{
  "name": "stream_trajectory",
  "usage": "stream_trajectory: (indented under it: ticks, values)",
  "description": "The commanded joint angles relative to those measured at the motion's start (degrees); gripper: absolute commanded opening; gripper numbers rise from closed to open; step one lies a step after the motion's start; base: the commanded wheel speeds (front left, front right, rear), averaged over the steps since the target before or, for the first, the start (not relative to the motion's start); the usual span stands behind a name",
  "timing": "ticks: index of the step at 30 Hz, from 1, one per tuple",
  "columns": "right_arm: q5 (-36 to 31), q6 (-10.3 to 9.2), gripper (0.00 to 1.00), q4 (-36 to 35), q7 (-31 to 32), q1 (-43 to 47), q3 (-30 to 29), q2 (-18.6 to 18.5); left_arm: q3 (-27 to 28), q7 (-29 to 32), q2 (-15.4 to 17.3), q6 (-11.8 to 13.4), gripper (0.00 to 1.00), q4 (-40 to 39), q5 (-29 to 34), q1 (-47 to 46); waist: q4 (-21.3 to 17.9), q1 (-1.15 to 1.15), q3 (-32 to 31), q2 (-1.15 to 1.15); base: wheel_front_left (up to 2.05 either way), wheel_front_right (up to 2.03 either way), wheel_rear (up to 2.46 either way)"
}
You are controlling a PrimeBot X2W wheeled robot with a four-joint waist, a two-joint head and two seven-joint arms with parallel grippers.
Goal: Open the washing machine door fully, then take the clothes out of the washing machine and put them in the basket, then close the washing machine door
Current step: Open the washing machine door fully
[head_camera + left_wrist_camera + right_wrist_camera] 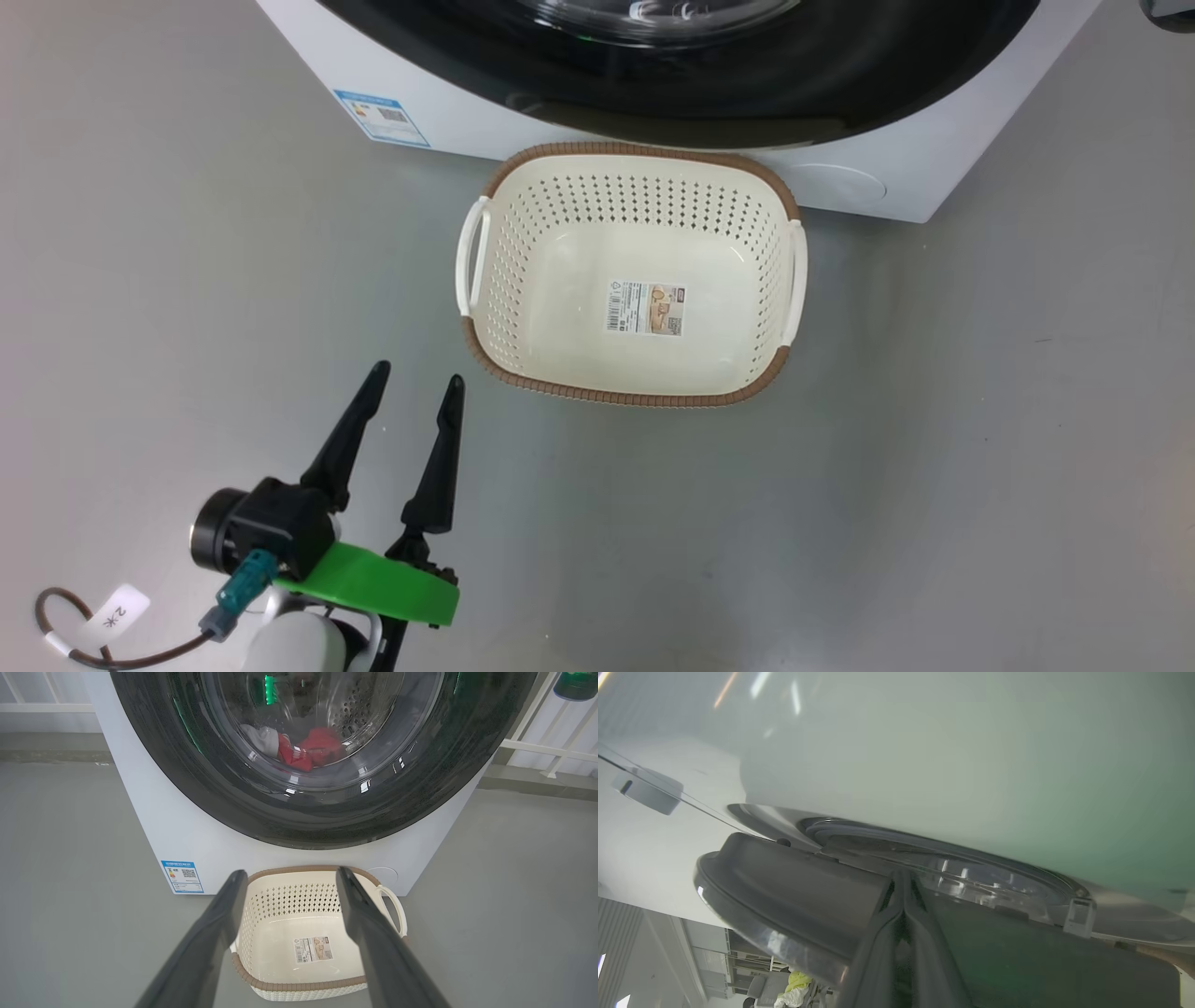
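The washing machine [448,112] stands at the top of the head view, its blue label sticker [381,117] at the lower left corner. The black-rimmed door [224,798] faces my left wrist camera, and red and white clothes [317,749] lie in the drum behind the glass. The cream basket [635,149] sits with nothing in it on the floor against the machine's front. My left gripper [417,375] hovers open just short of the basket's near left corner. My right gripper [903,877] is shut, its tips against the inner side of the door [784,882], which stands slightly off the white front [924,742].
Grey floor spreads around the basket on the left, right and near sides. A white railing [537,746] runs behind the machine on the right. A tagged cable [117,611] loops beside my left wrist. The door's latch [1078,912] shows on its inner face.
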Motion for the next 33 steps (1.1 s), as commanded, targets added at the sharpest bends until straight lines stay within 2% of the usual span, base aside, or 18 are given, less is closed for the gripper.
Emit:
stream_trajectory:
  ticks: [1,17,33]
  values:
    - [-0.8,0.09,0.0,-1.4,0.6,1.2,1.0,1.7,1.9,-0.7,0.8,-0.2,1.0,-1.3,-0.4,-1.4,0.1,0.0,-0.1,0.0,0.0,0.0,0.0]
    - [-2.1,0.09,0.0,-5.0,4.2,4.8,3.4,3.1,2.6,-0.7,0.4,-0.2,1.0,-0.8,-0.3,-0.6,0.9,0.0,-2.5,0.0,0.0,0.0,0.0]
    - [-1.8,0.09,0.0,-16.9,8.4,17.7,6.0,4.2,4.2,-0.7,0.3,-0.2,1.0,-0.6,0.7,2.8,0.1,0.0,-7.9,0.0,0.0,0.0,0.0]
